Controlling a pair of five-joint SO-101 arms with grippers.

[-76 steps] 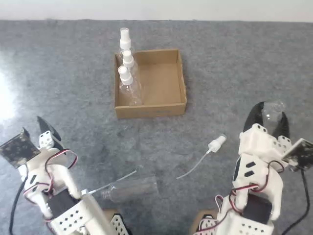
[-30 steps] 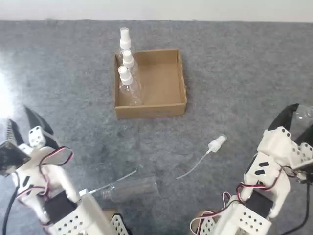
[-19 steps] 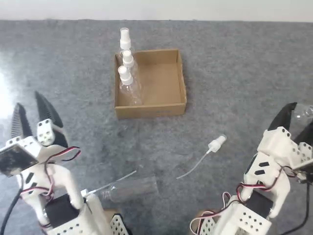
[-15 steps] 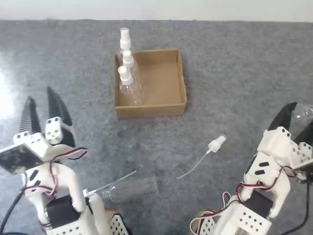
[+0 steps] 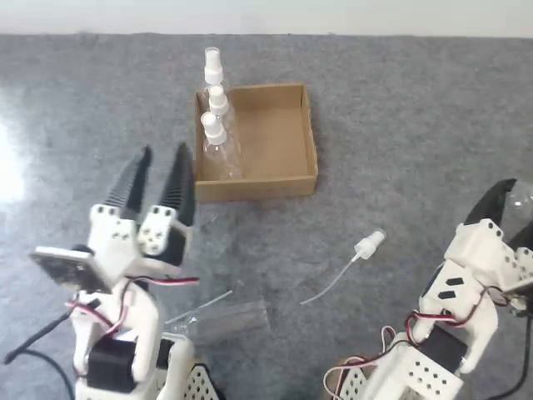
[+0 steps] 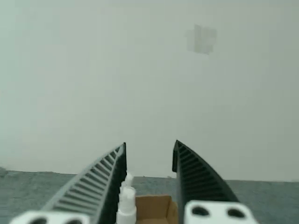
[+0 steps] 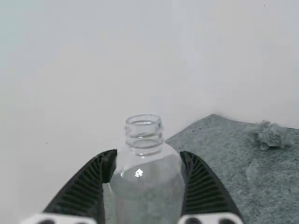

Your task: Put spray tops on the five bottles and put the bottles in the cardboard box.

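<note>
Right claw (image 7: 147, 158) was clamped on a topless bottle (image 7: 144, 184), upright. Left claw (image 5: 165, 152) hung partly open just short of the box (image 5: 310, 137), three capped bottles (image 5: 218, 142) lined up at its left wall. A spray top (image 5: 367, 244) and a second bottle (image 5: 226, 318) lay on the table (image 5: 400, 100).

high cam looks down over the surface (image 5: 400, 100); left wrist cam peers level along the left end effector (image 6: 149, 145) toward the wall (image 6: 93, 70), sharing the cardboard box (image 6: 156, 204) with it; right wrist cam, close behind the right end effector (image 7: 148, 154), faces wall too
</note>
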